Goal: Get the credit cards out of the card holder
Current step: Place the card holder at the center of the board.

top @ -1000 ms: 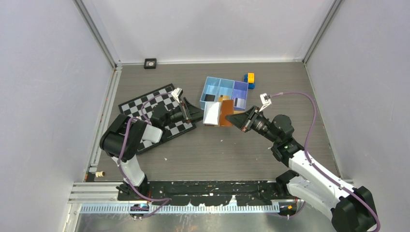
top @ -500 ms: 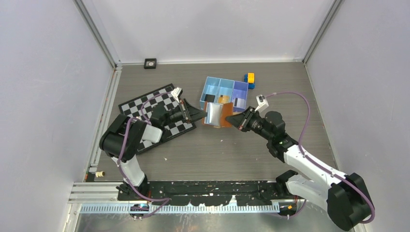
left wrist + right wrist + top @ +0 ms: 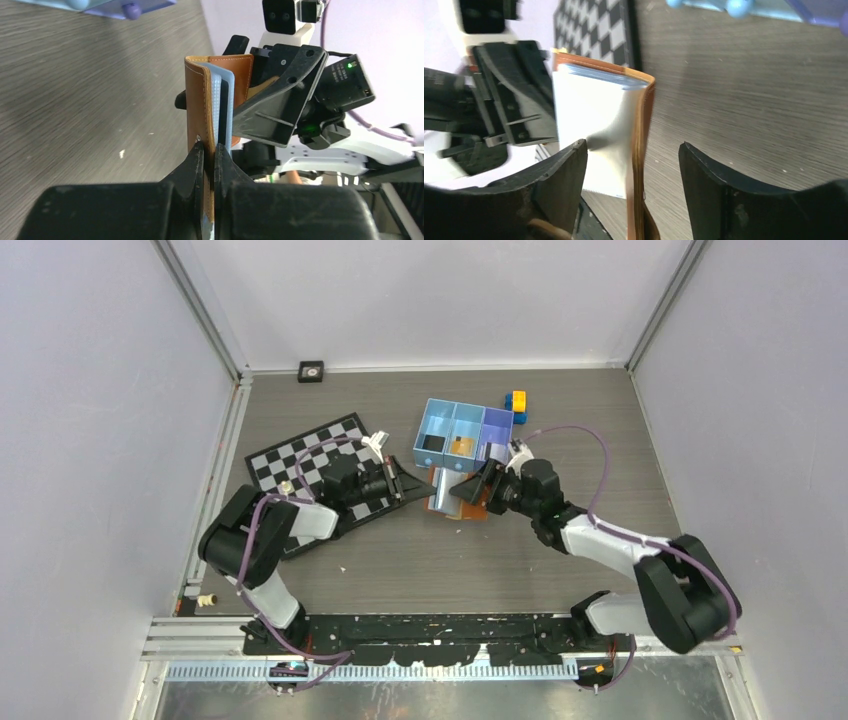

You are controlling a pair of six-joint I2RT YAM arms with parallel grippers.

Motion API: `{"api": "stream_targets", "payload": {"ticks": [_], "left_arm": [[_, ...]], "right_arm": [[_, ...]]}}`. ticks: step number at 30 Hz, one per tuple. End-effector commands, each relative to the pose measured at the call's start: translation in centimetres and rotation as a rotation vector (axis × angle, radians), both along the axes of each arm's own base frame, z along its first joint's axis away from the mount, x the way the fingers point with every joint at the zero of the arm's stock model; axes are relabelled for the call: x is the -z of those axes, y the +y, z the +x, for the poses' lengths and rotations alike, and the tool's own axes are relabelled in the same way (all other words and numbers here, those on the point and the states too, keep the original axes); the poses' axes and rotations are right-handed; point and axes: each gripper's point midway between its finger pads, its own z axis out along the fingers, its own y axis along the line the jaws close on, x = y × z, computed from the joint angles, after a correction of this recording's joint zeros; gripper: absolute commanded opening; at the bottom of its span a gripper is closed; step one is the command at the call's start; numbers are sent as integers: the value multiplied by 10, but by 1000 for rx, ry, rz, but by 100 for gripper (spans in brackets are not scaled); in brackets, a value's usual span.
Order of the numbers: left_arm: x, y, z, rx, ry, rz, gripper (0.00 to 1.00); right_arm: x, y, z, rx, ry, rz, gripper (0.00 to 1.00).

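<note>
Left wrist: card holder (image 3: 196, 107) edge-on, long axis up-frame.

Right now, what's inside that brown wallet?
Between the card holder's brown flaps, pale blue edges show, likely cards, beside a pale inner face. The flaps hide how many cards there are.

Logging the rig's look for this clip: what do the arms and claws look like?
The left arm and right arm mix black joints with white shells; a purple cable loops along each. The left claw and right claw each have two black wedge-shaped fingers. A green light glows on the right arm.
</note>
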Motion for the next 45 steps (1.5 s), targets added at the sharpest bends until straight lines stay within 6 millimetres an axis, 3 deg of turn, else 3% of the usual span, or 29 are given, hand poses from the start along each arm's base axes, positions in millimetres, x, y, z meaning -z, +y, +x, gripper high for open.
{"api": "stream_targets", "payload": {"ticks": [1,3,7,13,21,31,37,40,45], "left_arm": [[5,3,8,-43,-95,165,0],[26,8,6,-63,-58,308,0],[41,14,8,-117,-86,531,0],[65,24,13,-129,-31,696,0],[73,20,10,-103,-11,730,0],[72,24,10,-117,-10,745,0],[68,26,10,-134,-16,744,1],[62,24,8,-131,-25,718,12],[59,19,3,-107,-21,679,17]], "right_arm": [[-2,19,10,-66,-18,28,75],[10,27,9,-93,17,-2,81],[32,31,11,-77,68,-98,84],[48,17,17,-8,114,-198,87],[72,31,14,-63,194,-222,88],[92,24,17,-28,263,-295,45],[94,19,18,-9,271,-314,40],[93,19,18,-12,267,-313,26],[98,22,18,-23,282,-316,18]]}}
